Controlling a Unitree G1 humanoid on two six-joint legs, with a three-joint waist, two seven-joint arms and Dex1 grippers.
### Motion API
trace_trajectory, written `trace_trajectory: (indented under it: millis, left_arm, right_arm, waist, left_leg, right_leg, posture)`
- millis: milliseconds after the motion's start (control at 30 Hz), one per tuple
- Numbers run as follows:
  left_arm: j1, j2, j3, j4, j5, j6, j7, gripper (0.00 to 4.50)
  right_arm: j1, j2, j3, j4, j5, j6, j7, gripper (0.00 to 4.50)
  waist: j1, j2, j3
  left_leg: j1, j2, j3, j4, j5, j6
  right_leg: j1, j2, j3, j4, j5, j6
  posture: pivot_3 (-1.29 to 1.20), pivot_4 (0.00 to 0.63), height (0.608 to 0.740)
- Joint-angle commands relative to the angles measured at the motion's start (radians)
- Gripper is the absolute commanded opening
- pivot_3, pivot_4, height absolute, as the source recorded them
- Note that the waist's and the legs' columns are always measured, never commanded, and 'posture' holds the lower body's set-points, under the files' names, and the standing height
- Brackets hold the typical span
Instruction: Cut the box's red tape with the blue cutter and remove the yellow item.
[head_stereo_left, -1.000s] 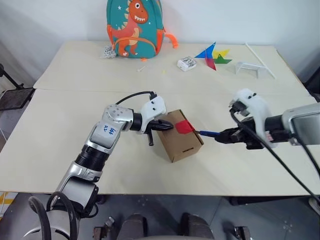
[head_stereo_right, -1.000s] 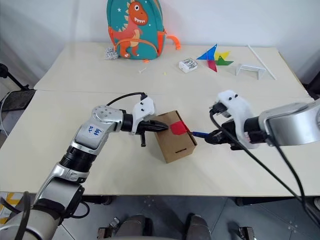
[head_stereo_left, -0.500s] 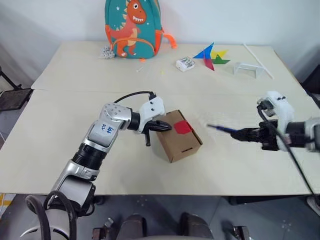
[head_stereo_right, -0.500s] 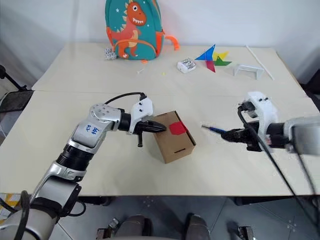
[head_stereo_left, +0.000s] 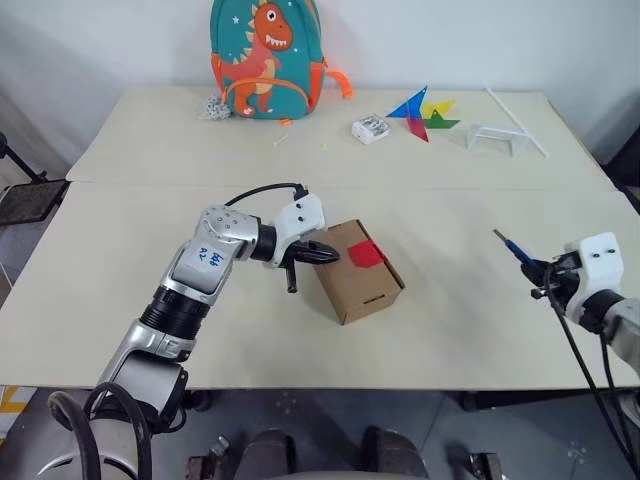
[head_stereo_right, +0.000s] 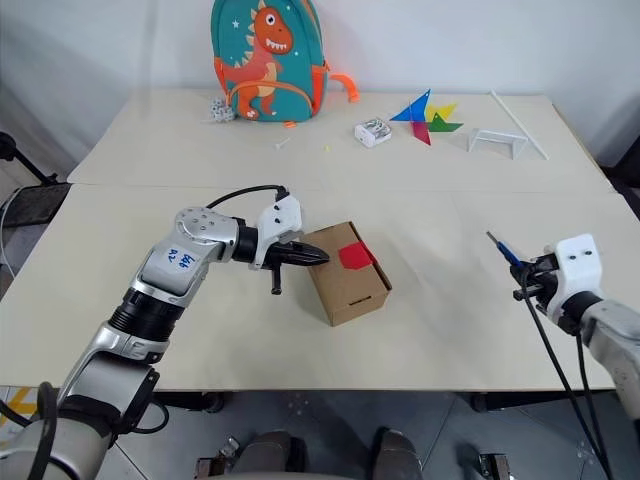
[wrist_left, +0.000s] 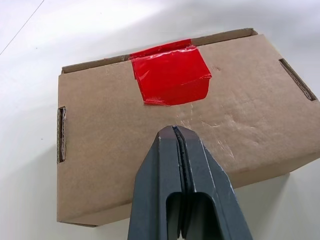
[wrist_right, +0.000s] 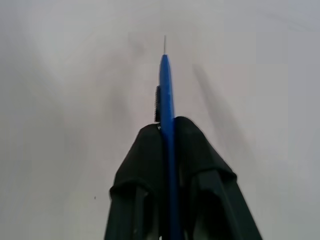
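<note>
1. The box (head_stereo_left: 360, 271) sits mid-counter (head_stereo_left: 460, 200); I judge it light, so my clenched left tool (wrist_left: 176, 134) braces its top.
2. Red tape (wrist_left: 170, 74) beyond those fingertips looks thin.
3. Right tool (wrist_right: 168, 131), well right of the box, grips the slim, stiff blue cutter (wrist_right: 166, 85) mid-body.

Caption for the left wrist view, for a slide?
Shut left gripper resting on the box, just short of the red tape.

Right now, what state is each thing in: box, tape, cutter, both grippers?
box: flaps closed, on table.
red tape: stuck across the seam, lower edge wrinkled.
blue cutter: blade out, clamped in right gripper.
left gripper: shut, tips on box top.
right gripper: shut on cutter, away from box.
</note>
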Motion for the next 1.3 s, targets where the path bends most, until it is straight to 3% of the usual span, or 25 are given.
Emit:
trace_trajectory:
  millis: [33,100,133,500,600,700,800,900,1133,1167,1300]
  left_arm:
    - [0.02,-0.003,-0.028,0.022,0.017,0.017,0.01,0.0]
    - [0.016,-0.001,-0.027,0.022,0.017,0.016,0.011,0.0]
    - [0.014,0.0,-0.025,0.022,0.017,0.016,0.012,0.0]
    - [0.022,0.02,0.043,-0.012,-0.036,0.007,0.006,0.0]
    - [0.029,0.058,0.14,-0.04,-0.111,0.036,-0.009,0.0]
    - [0.043,0.113,0.199,-0.057,-0.157,0.06,-0.026,0.0]
    - [0.134,0.249,0.231,-0.076,-0.145,0.063,-0.058,0.0]
    - [0.214,0.275,0.229,-0.116,-0.16,0.088,-0.04,0.0]
    - [0.326,0.143,0.202,-0.231,-0.173,0.138,0.091,0.0]
    - [0.329,0.125,0.198,-0.24,-0.173,0.145,0.111,0.0]
    - [0.329,0.078,0.174,-0.243,-0.168,0.158,0.154,0.0]
  right_arm:
    - [-0.039,0.043,-0.017,0.084,-0.063,-0.042,0.072,0.13]
    - [-0.053,0.074,-0.056,0.101,-0.031,0.007,0.098,0.13]
    - [-0.053,0.081,-0.072,0.103,-0.029,0.016,0.111,0.85]
    - [0.076,0.008,-0.299,-0.054,0.05,0.071,0.402,4.48]
    - [0.071,-0.018,-0.367,-0.173,0.167,0.183,0.468,4.48]
    - [0.031,-0.009,-0.349,-0.249,0.211,0.247,0.473,4.48]
    - [-0.094,0.105,-0.093,-0.273,0.038,0.137,0.46,3.84]
    - [-0.152,0.189,0.104,-0.197,-0.186,-0.058,0.482,2.78]
    - [-0.252,0.361,0.191,-0.092,-0.277,-0.136,0.433,0.29]
    - [-0.255,0.374,0.196,-0.098,-0.277,-0.128,0.431,0.04]
    - [-0.239,0.372,0.223,-0.16,-0.282,-0.074,0.459,0.04]
  waist:
    - [0.001,0.001,0.0]
    - [0.0,0.001,0.0]
    - [0.0,0.001,0.0]
    - [-0.004,0.004,0.002]
    - [-0.015,0.005,0.003]
    - [-0.022,0.005,0.003]
    - [-0.043,0.004,0.003]
    - [-0.038,0.005,0.004]
    - [-0.008,0.007,0.005]
    - [-0.01,0.007,0.005]
    - [-0.017,0.007,0.005]
  left_leg:
    - [0.0,0.0,0.0,0.0,0.0,0.0]
    - [0.0,0.0,0.0,0.0,0.0,0.0]
    - [0.001,0.0,0.0,0.0,0.0,0.0]
    - [0.001,0.0,0.0,0.0,0.0,0.0]
    - [0.002,0.0,0.0,-0.001,0.0,0.0]
    - [0.002,0.001,0.0,-0.002,0.0,0.0]
    - [0.003,0.001,0.0,-0.003,0.0,-0.001]
    - [0.01,0.001,0.0,-0.007,0.0,-0.002]
    - [-0.002,-0.001,-0.005,0.0,-0.001,-0.002]
    - [-0.002,-0.001,-0.005,0.0,-0.001,-0.002]
    - [-0.001,0.0,-0.005,-0.002,0.0,-0.003]
  right_leg:
    - [0.0,0.0,0.0,0.0,0.0,0.0]
    - [0.0,0.0,0.0,0.0,0.0,0.0]
    - [0.001,0.0,0.0,0.0,0.0,0.0]
    - [0.001,0.0,0.0,0.0,0.0,0.0]
    - [0.001,0.0,0.0,0.0,0.0,0.0]
    - [0.0,0.001,0.001,0.001,0.0,0.0]
    - [0.0,0.001,0.002,0.001,0.0,0.0]
    - [0.002,0.002,0.003,0.002,0.0,0.0]
    - [-0.002,0.001,0.002,0.001,0.0,0.001]
    - [-0.002,0.001,0.002,0.002,0.0,0.001]
    - [-0.002,0.002,0.001,0.002,0.0,0.001]
  posture:
    - [0.0,0.15,0.74]
    - [0.0,0.15,0.74]
    - [0.0,0.15,0.74]
    - [0.0,0.15,0.74]
    - [0.0,0.15,0.74]
    - [0.0,0.15,0.74]
    - [0.0,0.15,0.74]
    - [0.0,0.15,0.74]
    - [0.0,0.15,0.74]
    - [0.0,0.15,0.74]
    - [0.0,0.15,0.74]
